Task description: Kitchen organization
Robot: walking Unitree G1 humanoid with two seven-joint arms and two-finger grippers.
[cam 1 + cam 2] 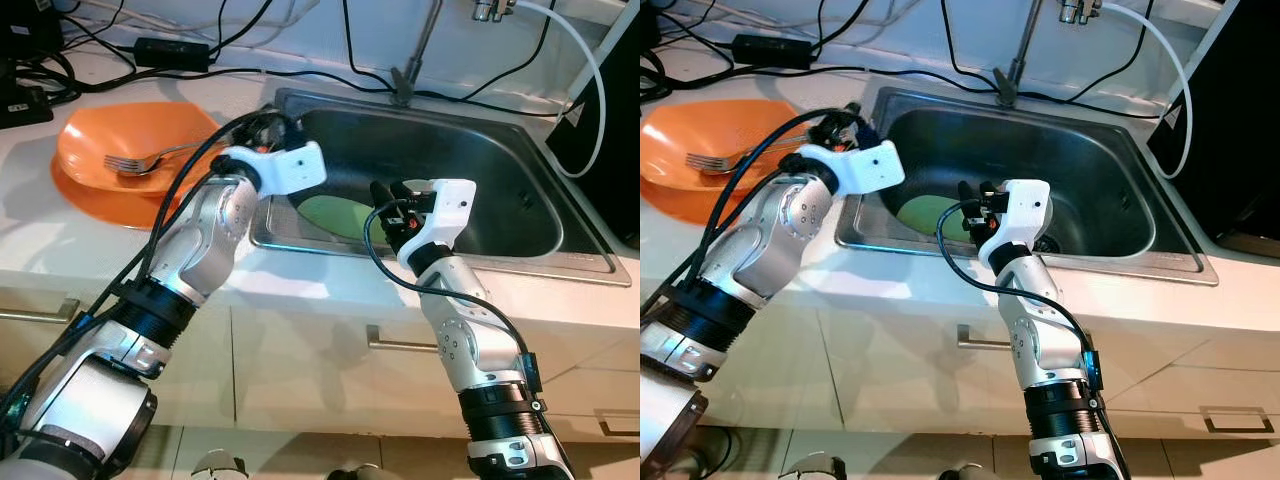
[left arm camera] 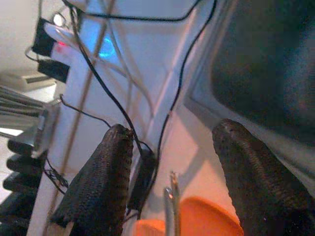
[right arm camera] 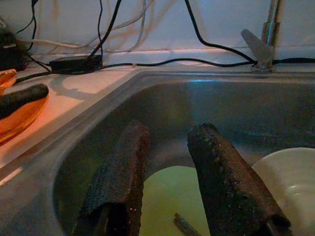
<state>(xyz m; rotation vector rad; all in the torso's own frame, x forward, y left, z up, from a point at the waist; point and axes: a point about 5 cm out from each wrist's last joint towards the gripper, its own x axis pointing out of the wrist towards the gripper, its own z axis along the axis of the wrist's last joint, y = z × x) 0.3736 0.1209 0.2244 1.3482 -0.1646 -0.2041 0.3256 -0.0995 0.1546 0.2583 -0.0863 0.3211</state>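
Nearest the camera are the robot's two silver jointed arms, rising in front of pale cabinet drawers [image 1: 330, 370] with slim metal handles. Above the drawers runs a white counter [image 1: 60, 230], smooth and glossy, with a rectangular stainless steel sink [image 1: 560, 262] set into it.

The right pincer [image 1: 385, 205] hangs over the sink's front rim, its two rough black fingers [image 3: 120, 182] parted with a clear gap and holding nothing. Just beyond and below its tips, a round pale green plate [image 1: 335, 212] lies flat in the sink basin, a small dark utensil [image 3: 184, 225] on it; a white bowl [image 3: 290, 182] sits beside the plate in the basin.

The left pincer [image 1: 275, 128] reaches over the counter at the sink's left rear corner. Its textured black fingers [image 2: 101, 187] stand wide apart and empty. Just to its left lie stacked round orange plastic plates [image 1: 130, 150], shallow and shiny, with a silver metal fork [image 1: 140, 160] resting on the top one, its handle pointing toward that pincer.

Farther back, black cables [image 1: 300, 75] and a black power adapter [image 1: 172, 50] trail along the counter against the white wall. A metal tap stem [image 1: 415, 55] rises behind the sink, and a white hose [image 1: 590, 70] curves down at the far right.
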